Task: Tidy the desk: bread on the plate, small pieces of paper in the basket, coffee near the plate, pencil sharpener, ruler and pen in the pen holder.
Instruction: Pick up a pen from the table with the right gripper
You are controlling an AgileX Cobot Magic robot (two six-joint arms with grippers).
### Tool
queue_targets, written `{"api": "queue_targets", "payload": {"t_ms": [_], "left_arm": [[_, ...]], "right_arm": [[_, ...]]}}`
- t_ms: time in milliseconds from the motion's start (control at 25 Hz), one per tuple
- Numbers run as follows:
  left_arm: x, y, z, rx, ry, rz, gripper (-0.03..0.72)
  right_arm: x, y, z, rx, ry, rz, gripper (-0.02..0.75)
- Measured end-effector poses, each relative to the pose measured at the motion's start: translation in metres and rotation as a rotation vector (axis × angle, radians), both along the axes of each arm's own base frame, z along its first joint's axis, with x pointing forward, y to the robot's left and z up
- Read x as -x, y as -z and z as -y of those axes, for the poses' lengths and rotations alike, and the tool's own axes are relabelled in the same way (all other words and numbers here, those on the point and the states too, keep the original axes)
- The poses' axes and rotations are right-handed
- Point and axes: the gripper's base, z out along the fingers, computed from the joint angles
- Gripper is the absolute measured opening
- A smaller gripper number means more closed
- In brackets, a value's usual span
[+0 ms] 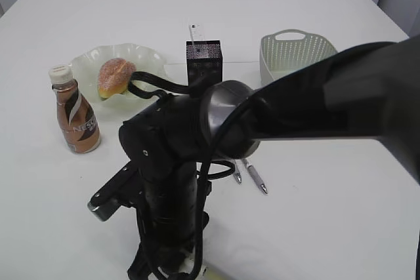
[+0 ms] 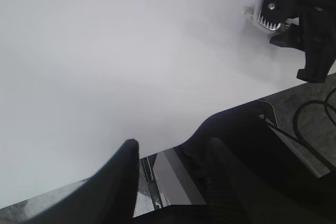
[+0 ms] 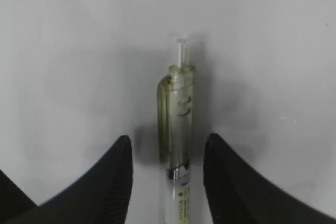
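right wrist view: we saw the right gripper (image 3: 167, 182) parted around the pen (image 3: 176, 129), cut off at 6 o'clock; left gripper (image 2: 170, 169) parted, empty.

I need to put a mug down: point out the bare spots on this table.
Bare table lies right of the pen and in front of the basket; also behind the plate. Crowded: bottle, plate and pen holder cluster around the arm.

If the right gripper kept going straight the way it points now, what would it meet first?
The pen: it lies on the white table directly between the open fingers of the right gripper. How close they are is unclear; the fingers look not yet closed on it.
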Motion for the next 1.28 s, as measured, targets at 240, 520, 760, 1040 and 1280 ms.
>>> {"api": "queue_targets", "payload": {"t_ms": [240, 520, 760, 1040, 1280], "left_arm": [[0.0, 0.0, 0.0, 0.0, 0.0, 0.0, 0.307], [0.0, 0.0, 0.0, 0.0, 0.0, 0.0, 0.307], [0.0, 0.0, 0.0, 0.0, 0.0, 0.0, 0.307], [0.0, 0.0, 0.0, 0.0, 0.0, 0.0, 0.307], [0.0, 0.0, 0.0, 0.0, 0.0, 0.0, 0.307]], "right_arm": [[-0.001, 0.004, -0.001, 0.001, -0.011, -0.006, 0.36], [-0.001, 0.005, -0.001, 0.004, -0.018, -0.003, 0.274], [-0.002, 0.004, -0.001, 0.009, -0.024, 0.005, 0.102], [-0.002, 0.0, -0.001, 0.046, 0.022, -0.03, 0.092], [-0.018, -0.039, -0.015, 0.046, 0.176, 0.028, 0.084]]}}
